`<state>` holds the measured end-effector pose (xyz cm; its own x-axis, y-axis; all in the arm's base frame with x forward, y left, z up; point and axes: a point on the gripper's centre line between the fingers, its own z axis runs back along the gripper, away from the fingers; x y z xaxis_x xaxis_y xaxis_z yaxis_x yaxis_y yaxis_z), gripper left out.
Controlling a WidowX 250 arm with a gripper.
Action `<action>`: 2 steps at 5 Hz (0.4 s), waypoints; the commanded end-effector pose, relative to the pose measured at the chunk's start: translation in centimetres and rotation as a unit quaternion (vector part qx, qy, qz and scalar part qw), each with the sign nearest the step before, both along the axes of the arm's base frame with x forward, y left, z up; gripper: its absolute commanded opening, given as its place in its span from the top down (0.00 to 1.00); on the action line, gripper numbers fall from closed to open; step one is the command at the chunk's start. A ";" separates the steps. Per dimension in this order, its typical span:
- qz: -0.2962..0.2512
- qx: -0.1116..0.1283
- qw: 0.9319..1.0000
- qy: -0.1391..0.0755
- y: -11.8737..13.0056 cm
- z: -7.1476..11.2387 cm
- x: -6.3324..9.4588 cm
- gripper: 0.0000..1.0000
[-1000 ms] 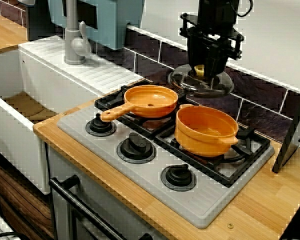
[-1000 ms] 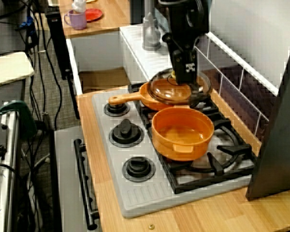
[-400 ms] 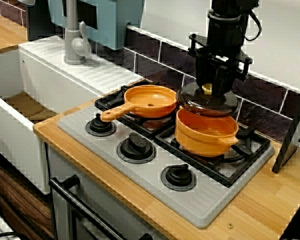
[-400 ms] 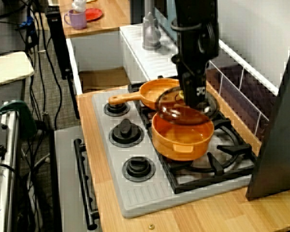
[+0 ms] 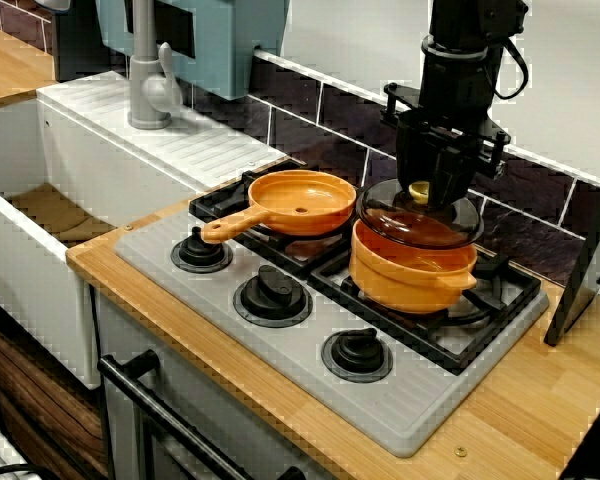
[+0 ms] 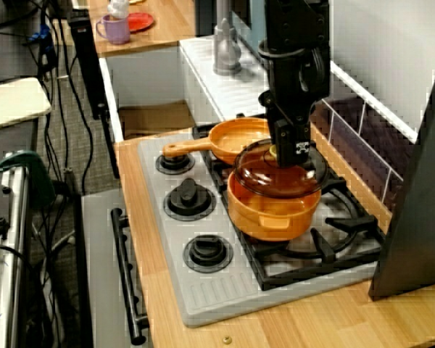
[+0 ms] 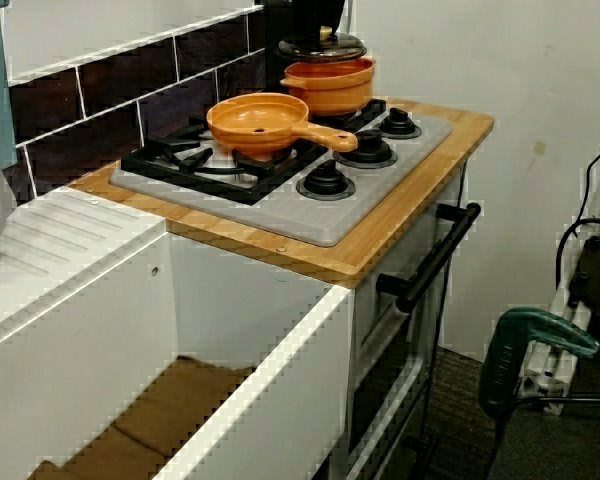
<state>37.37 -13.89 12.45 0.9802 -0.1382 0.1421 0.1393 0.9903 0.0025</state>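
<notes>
The glass lid point(image 5: 418, 222) hangs from my end effector point(image 5: 420, 190), whose fingers are pinched on the small yellow knob at the lid's centre. The lid lies straight below me and nearly level, perhaps tipped a little. It is round, so it has no long axis to line up.

Directly under it is the orange pot point(image 5: 410, 275), and in the view from the side the lid point(image 6: 279, 172) covers almost the whole mouth, sitting slightly toward the back rim. I cannot tell whether glass and rim touch all the way round. The view from past the sink shows the lid point(image 7: 323, 46) just at the top of the pot point(image 7: 330, 85).

The pot stands on the black grate near the back right corner of the grey hob point(image 5: 430, 400). My arm comes down vertically in front of the tiled wall point(image 5: 310, 110), wrist pointing straight at the pot.

Just beside the pot, on the left-hand grate, sits an orange frying pan point(image 5: 300, 203) with its handle pointing toward the hob's front left corner. Three black dials point(image 5: 273, 290) run along the hob's front edge. The hob lies in a wooden surface point(image 5: 540, 420), with a white sink point(image 5: 40, 230) and a grey tap point(image 5: 150, 80) beyond its left edge.
</notes>
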 end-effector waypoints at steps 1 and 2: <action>-0.010 -0.003 1.000 -0.006 -1.2 0.2 -0.7 1.00; -0.012 -0.002 1.000 -0.002 -1.5 -0.3 -0.9 1.00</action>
